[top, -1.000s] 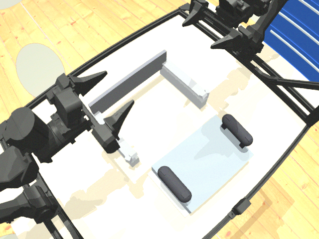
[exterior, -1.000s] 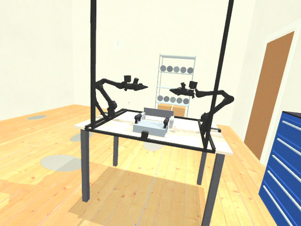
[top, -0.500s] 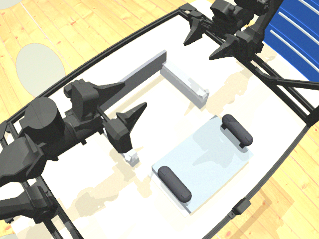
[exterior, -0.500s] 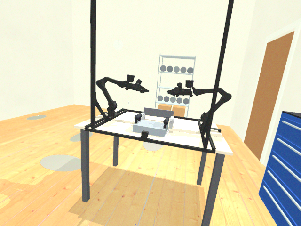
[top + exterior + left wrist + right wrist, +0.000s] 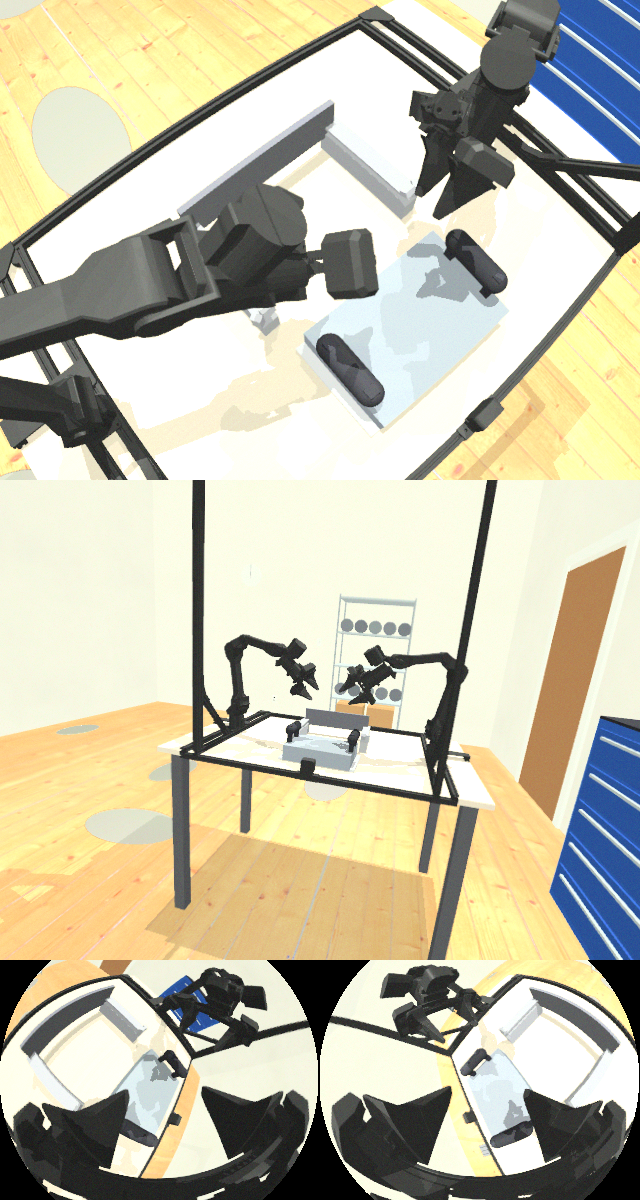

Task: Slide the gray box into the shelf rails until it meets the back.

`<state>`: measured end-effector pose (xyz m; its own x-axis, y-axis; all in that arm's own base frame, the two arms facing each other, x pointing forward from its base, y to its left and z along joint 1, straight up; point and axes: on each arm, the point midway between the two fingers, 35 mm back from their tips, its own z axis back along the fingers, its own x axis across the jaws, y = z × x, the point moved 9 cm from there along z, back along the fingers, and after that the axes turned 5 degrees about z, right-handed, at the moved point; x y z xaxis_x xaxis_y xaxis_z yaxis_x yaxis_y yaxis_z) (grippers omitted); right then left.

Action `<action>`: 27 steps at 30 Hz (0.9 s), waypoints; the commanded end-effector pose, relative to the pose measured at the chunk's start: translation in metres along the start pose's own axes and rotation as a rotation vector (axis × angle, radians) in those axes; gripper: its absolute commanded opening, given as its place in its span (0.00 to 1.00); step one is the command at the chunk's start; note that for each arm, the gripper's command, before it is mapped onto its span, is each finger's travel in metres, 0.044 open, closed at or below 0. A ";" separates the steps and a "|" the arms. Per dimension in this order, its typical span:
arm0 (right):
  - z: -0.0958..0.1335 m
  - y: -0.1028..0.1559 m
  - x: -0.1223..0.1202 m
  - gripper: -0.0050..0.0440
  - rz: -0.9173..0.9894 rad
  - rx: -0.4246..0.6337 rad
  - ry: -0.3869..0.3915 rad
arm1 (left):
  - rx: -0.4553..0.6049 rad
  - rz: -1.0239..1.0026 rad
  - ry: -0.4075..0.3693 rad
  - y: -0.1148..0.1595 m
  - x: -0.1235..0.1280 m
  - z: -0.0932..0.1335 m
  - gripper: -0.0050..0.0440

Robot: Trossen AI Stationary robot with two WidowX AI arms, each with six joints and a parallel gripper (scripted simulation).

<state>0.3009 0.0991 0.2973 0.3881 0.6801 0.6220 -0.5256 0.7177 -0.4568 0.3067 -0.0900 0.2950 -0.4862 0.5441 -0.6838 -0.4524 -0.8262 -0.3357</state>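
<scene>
The gray box (image 5: pixel 403 320) lies flat on the table, a pale slab with a dark handle at its far end (image 5: pixel 475 266) and another at its near end (image 5: pixel 350 369). The U-shaped shelf has a dark back wall (image 5: pixel 258 160) and a pale rail (image 5: pixel 369 170); its other rail (image 5: pixel 263 320) is mostly hidden under my left arm. My left gripper (image 5: pixel 305 684) hangs open and empty above the shelf, its fingertips hidden in the top view. My right gripper (image 5: pixel 431 204) is open and empty above the table, near the rail's end. The box also shows in the left wrist view (image 5: pixel 150 1096) and the right wrist view (image 5: pixel 496 1096).
A black frame (image 5: pixel 558 320) runs around the table edge, with a small black block (image 5: pixel 483 413) on its near bar. Tall black posts (image 5: pixel 199 609) rise at the corners. A blue drawer cabinet (image 5: pixel 594 77) stands beyond the right arm.
</scene>
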 end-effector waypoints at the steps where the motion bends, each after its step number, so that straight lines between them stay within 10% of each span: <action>1: -0.012 0.015 0.015 0.88 -0.165 0.076 0.118 | 0.054 0.169 -0.117 0.016 -0.015 -0.011 0.88; 15: -0.033 0.074 0.049 0.88 -0.647 0.087 0.559 | 0.011 0.607 -0.541 0.080 -0.040 -0.037 0.88; 27: -0.036 0.084 0.051 0.88 -0.694 0.063 0.613 | -0.018 0.652 -0.591 0.089 -0.040 -0.041 0.88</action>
<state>0.3018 0.1976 0.2725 0.9521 0.0772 0.2957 -0.0640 0.9965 -0.0540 0.3154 -0.1903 0.2671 -0.9546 -0.0484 -0.2939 0.0536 -0.9985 -0.0094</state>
